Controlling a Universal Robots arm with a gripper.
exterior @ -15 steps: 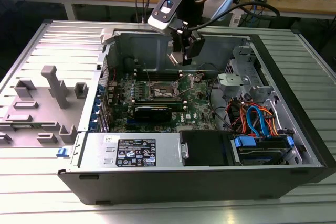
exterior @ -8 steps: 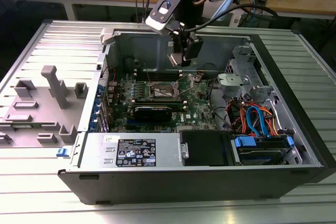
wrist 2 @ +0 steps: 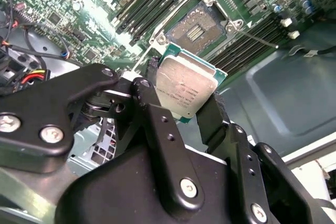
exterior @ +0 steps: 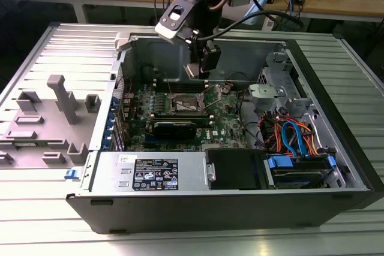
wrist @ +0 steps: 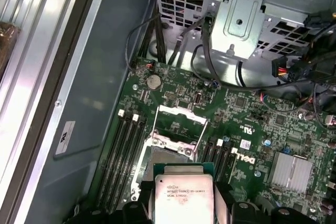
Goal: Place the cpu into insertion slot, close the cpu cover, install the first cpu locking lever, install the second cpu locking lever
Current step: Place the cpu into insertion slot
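Ribbed grey metal makes up the counter (exterior: pixel 42 232), and an open computer case (exterior: pixel 198 208) lies on it, its walls fencing in the green motherboard (exterior: pixel 227 125). The gripper (exterior: pixel 195 71) hangs inside the case opening, near the far wall in the exterior view. Its jaws are clenched on two opposite edges of the cpu (wrist 2: pixel 186 85), which is tilted and held in the air, apart from the board. Below it the insertion slot (wrist: pixel 170 155) lies uncovered, with the cpu cover (wrist: pixel 181 109) swung up at one slot edge. Long black memory slots (wrist: pixel 123 150) flank the slot closely on two sides. Loose cables (exterior: pixel 288 133) crowd the case toward the exterior view's right. Open air lies between cpu and slot.
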